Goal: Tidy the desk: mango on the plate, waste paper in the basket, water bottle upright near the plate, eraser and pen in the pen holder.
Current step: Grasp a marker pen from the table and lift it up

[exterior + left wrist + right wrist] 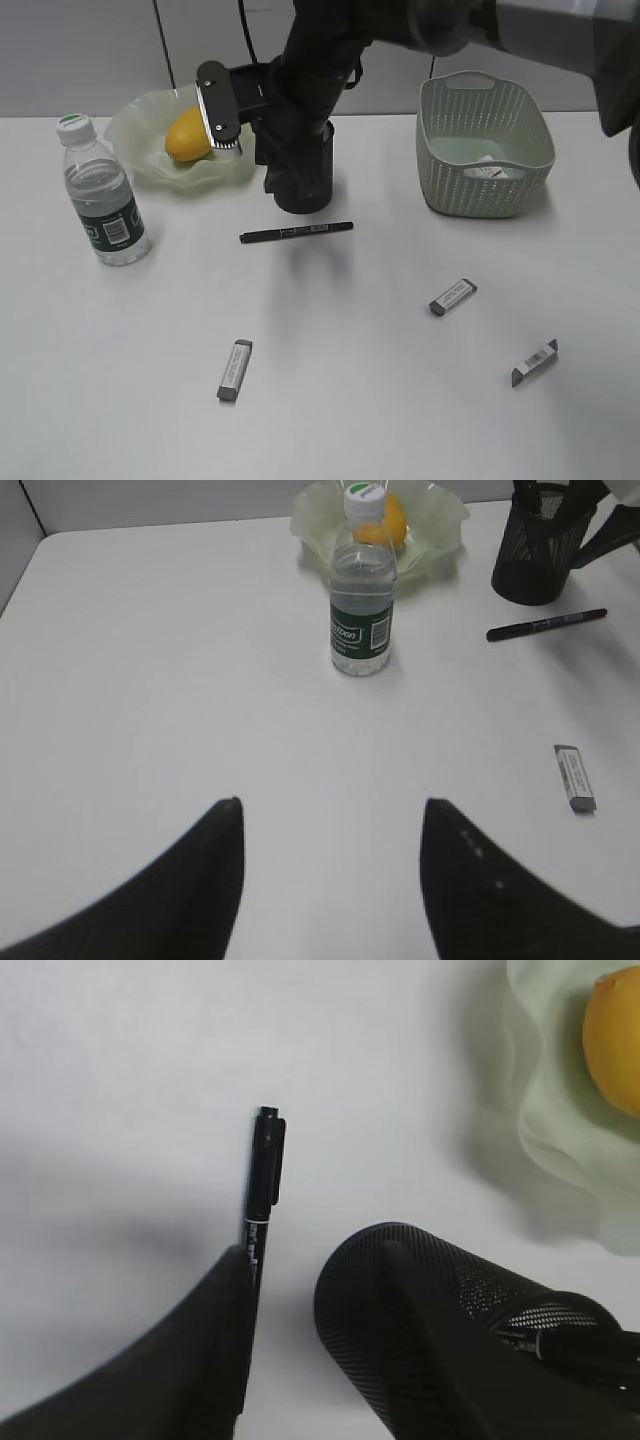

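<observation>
Here the slim black pen lies on the white worktop just near of the black mesh pen holder. Stiff, light, roll-prone, it probably suits a mid-barrel grasp. The right hand hangs half-open, empty, above the holder; the left hand is likewise open and empty.

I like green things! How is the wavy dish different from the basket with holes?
The plate is shallow with a ruffled rim; the basket is deep with straight woven-pattern sides and handle cut-outs. The plate is see-through; the basket is solid plastic with small holes. The plate holds the yellow mango; the basket holds a bit of white paper. Both are pale green and sit at the back of the white table.
</observation>
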